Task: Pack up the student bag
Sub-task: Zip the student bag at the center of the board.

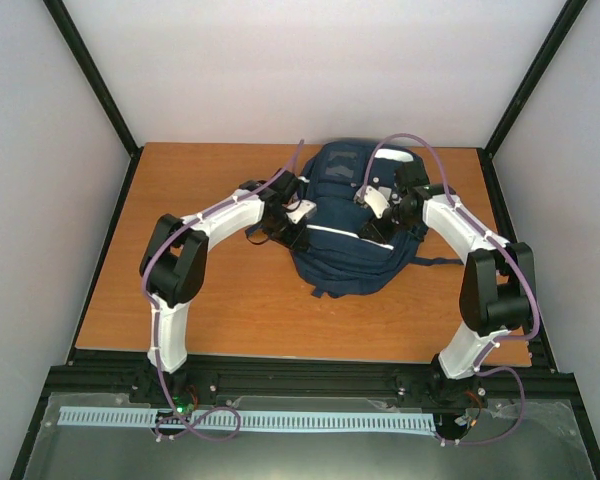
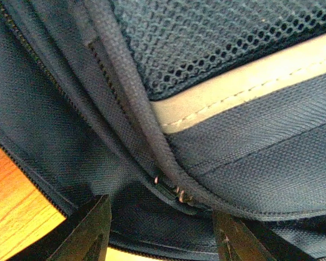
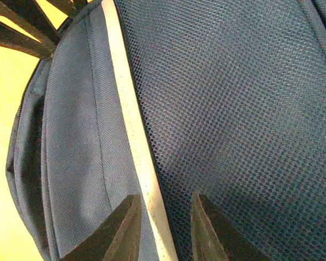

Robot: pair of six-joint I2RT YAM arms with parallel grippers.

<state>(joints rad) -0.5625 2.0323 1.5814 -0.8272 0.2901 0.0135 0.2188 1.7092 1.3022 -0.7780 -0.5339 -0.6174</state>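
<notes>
The student bag (image 1: 348,235) fills the middle of the surface (image 1: 250,315) toward its far edge. The left arm (image 1: 225,218) and right arm (image 1: 458,222) curve in on its two flanks, so the wide open ground is the bare wood left of the bag and the near strip in front of it, between the arm bases. On the right a strap (image 1: 442,262) trails across the narrower gap. The left jaws stand apart with the bag's zipper seam (image 2: 171,190) between them, the right jaws straddle the white stripe (image 3: 133,136) at a narrow gap, and fabric blocks all room ahead of both.
</notes>
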